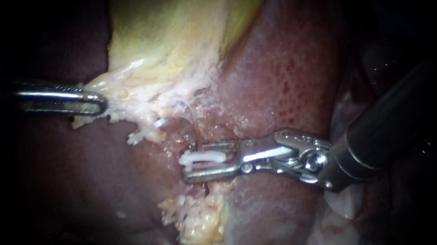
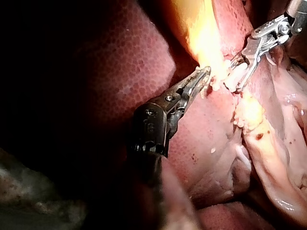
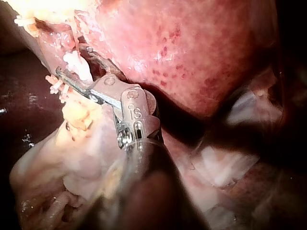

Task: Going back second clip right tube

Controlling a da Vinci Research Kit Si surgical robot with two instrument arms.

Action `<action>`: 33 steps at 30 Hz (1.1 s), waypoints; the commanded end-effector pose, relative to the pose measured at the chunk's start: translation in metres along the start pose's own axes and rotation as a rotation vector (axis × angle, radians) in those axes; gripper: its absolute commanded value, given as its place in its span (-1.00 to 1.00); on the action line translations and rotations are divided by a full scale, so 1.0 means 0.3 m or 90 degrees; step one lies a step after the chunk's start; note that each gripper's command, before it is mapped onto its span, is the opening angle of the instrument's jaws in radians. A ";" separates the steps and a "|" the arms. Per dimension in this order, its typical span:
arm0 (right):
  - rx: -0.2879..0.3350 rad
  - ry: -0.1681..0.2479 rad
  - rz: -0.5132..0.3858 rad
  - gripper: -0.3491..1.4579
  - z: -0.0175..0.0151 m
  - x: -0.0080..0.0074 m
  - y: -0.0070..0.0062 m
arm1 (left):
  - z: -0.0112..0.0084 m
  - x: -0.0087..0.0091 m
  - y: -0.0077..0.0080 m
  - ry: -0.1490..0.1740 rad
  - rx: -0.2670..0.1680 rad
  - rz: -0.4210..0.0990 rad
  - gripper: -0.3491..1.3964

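The white clip (image 1: 203,158) sits flat across a thin tube (image 1: 194,134) below the gallbladder (image 1: 173,30), where yellow-white fat (image 1: 199,223) meets the liver (image 1: 286,84). The right instrument (image 1: 193,162), reaching in from the right, has its jaws nearly closed on the clip. The clip lies nearer the upper jaw and appears to be held between the two. The left instrument (image 1: 96,101) has its jaws closed on a flap of pale tissue (image 1: 127,95) at the gallbladder's lower edge, drawing it taut toward the left. Whether this is the right tube cannot be settled from these views. The clip is still held, so the step in hand is judged to be its placing. The next move calls for opening the jaws wide to release the clip, then drawing them straight back along the shaft's line, clear of clip and tube without snagging either, with the left hold steady.
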 end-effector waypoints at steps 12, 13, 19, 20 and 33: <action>0.014 -0.001 -0.174 -0.06 -0.017 0.0088 -0.0072 | -0.0009 -0.0003 -0.0001 0.000 -0.001 0.001 -1.00; 0.013 -0.004 -0.189 -0.06 -0.020 0.0091 -0.0077 | -0.0010 -0.0003 -0.0001 0.000 -0.001 0.001 -1.00; -0.016 -0.053 -0.277 -0.06 -0.032 0.0101 -0.0093 | -0.0012 -0.0004 -0.0001 0.000 -0.001 0.001 -1.00; -0.020 -0.058 -0.283 -0.06 -0.034 0.0104 -0.0093 | -0.0013 -0.0004 -0.0001 0.000 -0.001 0.001 -1.00; -0.012 -0.065 -0.357 -0.06 -0.050 0.0196 -0.0129 | -0.0011 -0.0003 -0.0001 0.000 -0.001 -0.003 -1.00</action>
